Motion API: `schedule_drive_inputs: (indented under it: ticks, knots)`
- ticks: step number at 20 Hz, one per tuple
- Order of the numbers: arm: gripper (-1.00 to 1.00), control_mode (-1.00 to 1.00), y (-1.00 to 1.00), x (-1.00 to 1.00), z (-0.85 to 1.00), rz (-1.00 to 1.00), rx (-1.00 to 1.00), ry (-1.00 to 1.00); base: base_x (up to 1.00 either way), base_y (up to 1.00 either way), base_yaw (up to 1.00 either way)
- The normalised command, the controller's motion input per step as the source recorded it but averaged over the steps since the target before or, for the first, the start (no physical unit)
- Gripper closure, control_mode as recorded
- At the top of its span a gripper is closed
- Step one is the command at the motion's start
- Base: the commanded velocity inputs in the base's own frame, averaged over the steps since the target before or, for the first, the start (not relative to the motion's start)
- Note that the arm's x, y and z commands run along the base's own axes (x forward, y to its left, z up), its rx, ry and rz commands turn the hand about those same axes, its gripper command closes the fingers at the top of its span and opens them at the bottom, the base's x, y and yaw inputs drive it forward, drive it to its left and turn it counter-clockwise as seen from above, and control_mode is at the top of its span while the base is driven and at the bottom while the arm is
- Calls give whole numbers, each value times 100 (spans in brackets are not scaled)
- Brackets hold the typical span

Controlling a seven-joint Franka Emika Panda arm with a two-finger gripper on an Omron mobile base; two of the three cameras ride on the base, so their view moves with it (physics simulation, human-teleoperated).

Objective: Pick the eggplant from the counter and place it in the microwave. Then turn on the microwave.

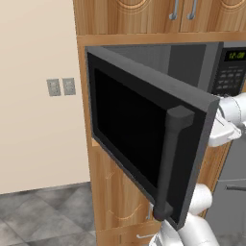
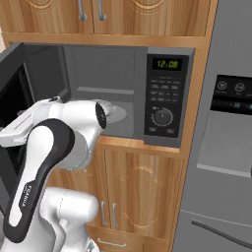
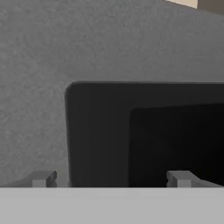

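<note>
The dark grey box microwave (image 2: 123, 93) with a black glass door (image 1: 139, 129) sits in a wooden cabinet niche, filling the upper middle of both base views, its door swung wide open. The left base view shows the door's vertical bar handle (image 1: 170, 161); the right base view shows the button panel with green display and dial (image 2: 165, 96) and the grey cavity. In the hand view the gripper (image 3: 111, 179) faces the door's inner side, fingertips (image 3: 41, 178) spread wide, holding nothing.

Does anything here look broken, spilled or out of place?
Nothing looks broken or spilled. The microwave door stands wide open into the room, with the robot's open hand close against its inner side.
</note>
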Motion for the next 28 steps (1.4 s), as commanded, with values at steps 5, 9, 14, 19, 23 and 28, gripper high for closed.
schedule_drive_inputs:
  ticks: [5, 9, 14, 19, 23, 28]
  knots:
    - [-100, -100, 48, -6, 0, 0, 0, 6, 0, 0, 0]
    - [-100, -100, 43, 0, 0, 0, 0, 5, 0, 0, 0]
    - [-100, -100, 35, 0, 0, 0, 0, 4, 0, 0, 0]
    - [-100, -100, 32, 0, 0, 0, 0, 4, 0, 0, 0]
    - [-100, -100, 39, 0, 0, 0, -2, 0, 0, 0, 0]
    - [-100, -100, 28, 0, 0, 0, -2, 0, 0, 0, 0]
